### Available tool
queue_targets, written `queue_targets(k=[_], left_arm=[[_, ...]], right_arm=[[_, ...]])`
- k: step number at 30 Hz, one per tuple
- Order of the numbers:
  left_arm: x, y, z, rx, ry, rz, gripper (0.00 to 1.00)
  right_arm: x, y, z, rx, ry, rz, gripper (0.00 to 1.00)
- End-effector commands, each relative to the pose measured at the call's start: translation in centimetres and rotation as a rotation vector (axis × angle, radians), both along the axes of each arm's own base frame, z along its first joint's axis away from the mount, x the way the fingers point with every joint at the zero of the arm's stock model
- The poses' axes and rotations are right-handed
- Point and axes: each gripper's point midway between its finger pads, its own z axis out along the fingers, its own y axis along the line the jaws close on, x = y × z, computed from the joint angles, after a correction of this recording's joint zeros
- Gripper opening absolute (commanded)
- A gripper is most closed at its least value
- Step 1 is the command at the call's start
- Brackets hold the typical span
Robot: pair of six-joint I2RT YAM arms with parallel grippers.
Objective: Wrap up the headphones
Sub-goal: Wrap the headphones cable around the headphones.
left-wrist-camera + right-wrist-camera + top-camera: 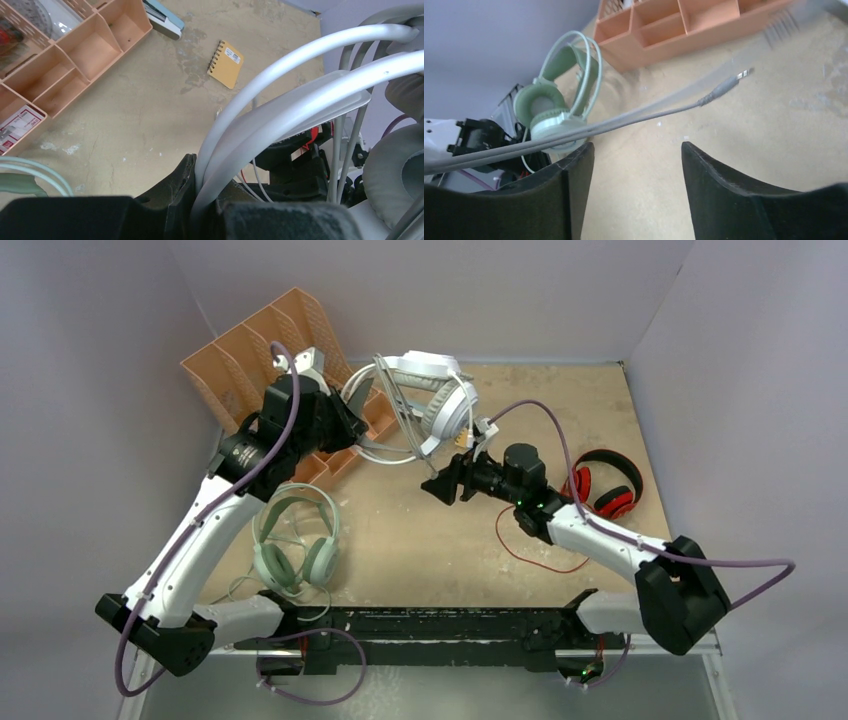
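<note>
Top external view, left to right: we are clamping our left claw (352,418) on the white headset (437,400) by its band, lifting it near the orange tray (240,350), elbow bent. Our right claw (441,486) is reaching in low with jaws apart, and the grey cord (644,117) is crossing just over one finger. We should be gripping near the plug (730,81) for tight loops.

The white headphones (300,112) have smooth, satiny plastic bands; the desk (150,115) looks matt, scuffed and blotchy.
</note>
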Motion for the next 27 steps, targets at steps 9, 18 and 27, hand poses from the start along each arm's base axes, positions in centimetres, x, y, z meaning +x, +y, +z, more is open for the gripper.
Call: queue_targets(k=[9,18,27], left_arm=[[1.6,1.5,2.8,-0.030,-0.139,0.108,0.00],[2.1,1.5,1.6,-0.017,-0.144,0.117,0.00],[2.3,2.0,1.2,0.010,-0.166,0.129,0.00]], right_arm=[[-5.6,-5.7,-4.6,-0.312,0.356,-0.020,0.85],[-6.1,-7.6,-2.6,-0.172,0.512,-0.032,0.89],[-3.5,-4.0,-0.2,0.083,0.813,-0.045,0.94]])
